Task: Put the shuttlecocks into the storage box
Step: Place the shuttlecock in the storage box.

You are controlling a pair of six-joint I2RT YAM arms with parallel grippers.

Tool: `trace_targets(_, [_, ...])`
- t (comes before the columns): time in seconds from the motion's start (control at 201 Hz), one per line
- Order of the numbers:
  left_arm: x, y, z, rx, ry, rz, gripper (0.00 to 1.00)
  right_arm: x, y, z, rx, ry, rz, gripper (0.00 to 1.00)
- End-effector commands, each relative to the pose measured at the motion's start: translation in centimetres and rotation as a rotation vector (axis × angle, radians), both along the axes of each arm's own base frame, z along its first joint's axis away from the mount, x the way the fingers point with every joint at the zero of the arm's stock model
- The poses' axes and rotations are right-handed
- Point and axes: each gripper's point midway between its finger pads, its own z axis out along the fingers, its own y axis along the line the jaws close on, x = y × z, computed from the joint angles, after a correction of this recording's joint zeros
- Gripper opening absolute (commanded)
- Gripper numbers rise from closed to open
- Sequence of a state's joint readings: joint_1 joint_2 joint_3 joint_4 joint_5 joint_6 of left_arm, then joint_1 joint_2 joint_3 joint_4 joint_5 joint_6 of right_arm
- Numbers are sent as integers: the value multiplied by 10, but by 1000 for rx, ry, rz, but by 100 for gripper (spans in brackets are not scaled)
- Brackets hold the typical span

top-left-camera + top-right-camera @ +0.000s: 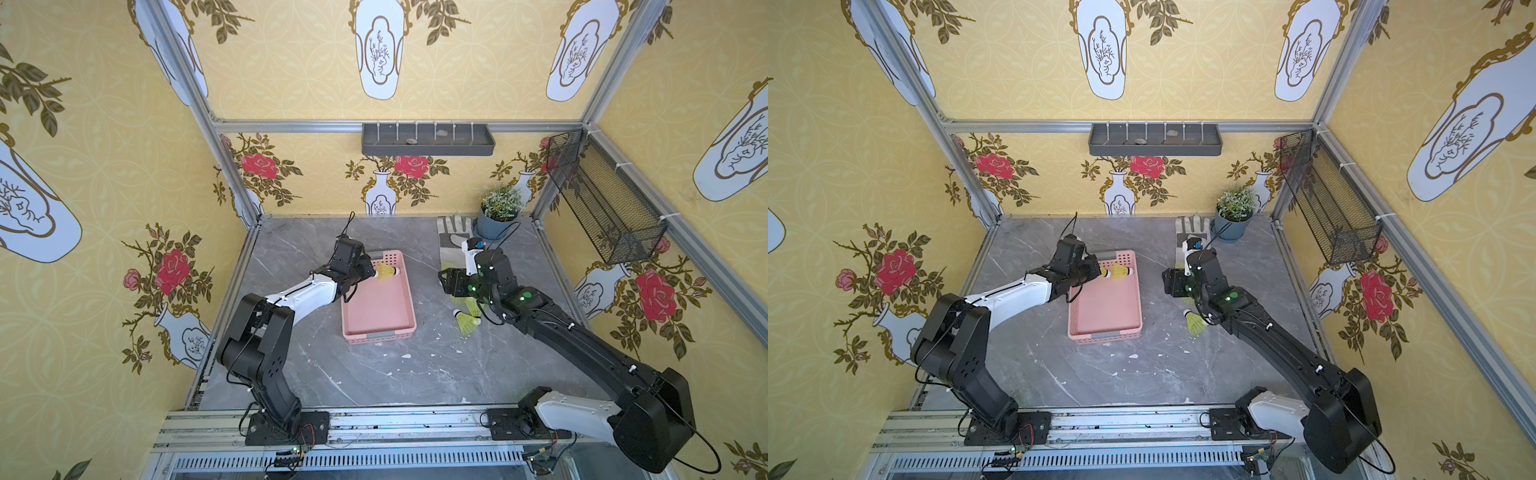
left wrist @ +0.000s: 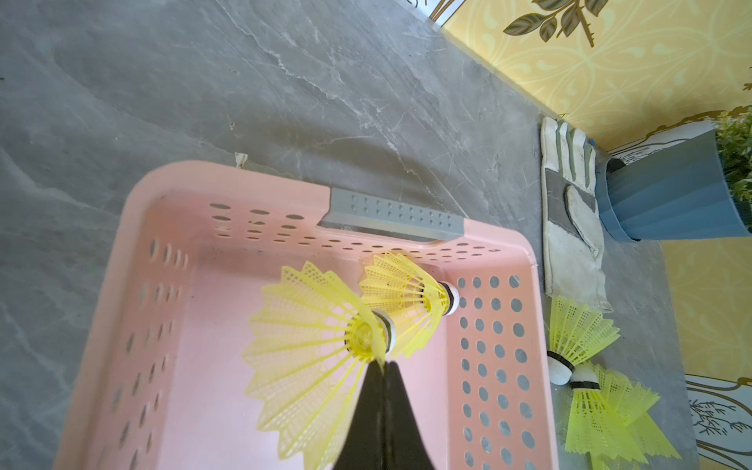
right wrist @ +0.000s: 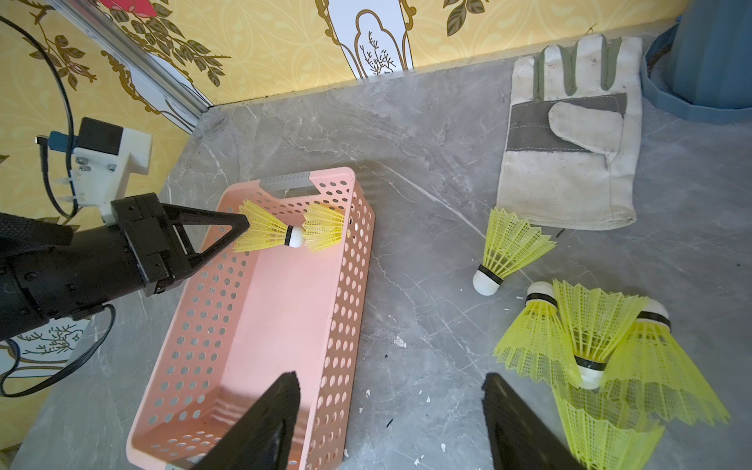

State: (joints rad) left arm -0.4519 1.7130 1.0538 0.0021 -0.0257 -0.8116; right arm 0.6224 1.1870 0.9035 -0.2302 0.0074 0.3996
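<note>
left jaws clamped on a shuttlecock (image 2: 301, 346) skirt over the storage box (image 1: 380, 309) far end, 2nd shuttlecock (image 2: 403, 293) already inside. imo lower it b4 releasing so it won't bounce out. right jaws open, empty, by the pile (image 3: 594, 337) on the table (image 3: 427, 142)

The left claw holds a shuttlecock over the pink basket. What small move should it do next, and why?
Probably open the left claw and let go. It is shut on the skirt edge of the held shuttlecock, which hangs over the far end of the pink basket, beside another shuttlecock already lying there, so it should fall in.
</note>
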Motion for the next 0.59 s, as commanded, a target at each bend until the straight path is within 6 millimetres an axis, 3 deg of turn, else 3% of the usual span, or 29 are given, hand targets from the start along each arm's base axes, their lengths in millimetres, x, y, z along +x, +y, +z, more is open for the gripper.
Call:
trace_targets(0.0, [7, -4, 2, -23, -18, 6, 0, 3, 2, 9, 23, -33, -2, 73])
trace_targets(0.378, [12, -5, -19, -30, 18, 22, 0, 1, 1, 8, 24, -31, -1, 73])
trace_targets(0.588, [14, -5, -24, -13, 29, 17, 16, 0, 2, 7, 28, -26, 3, 73])
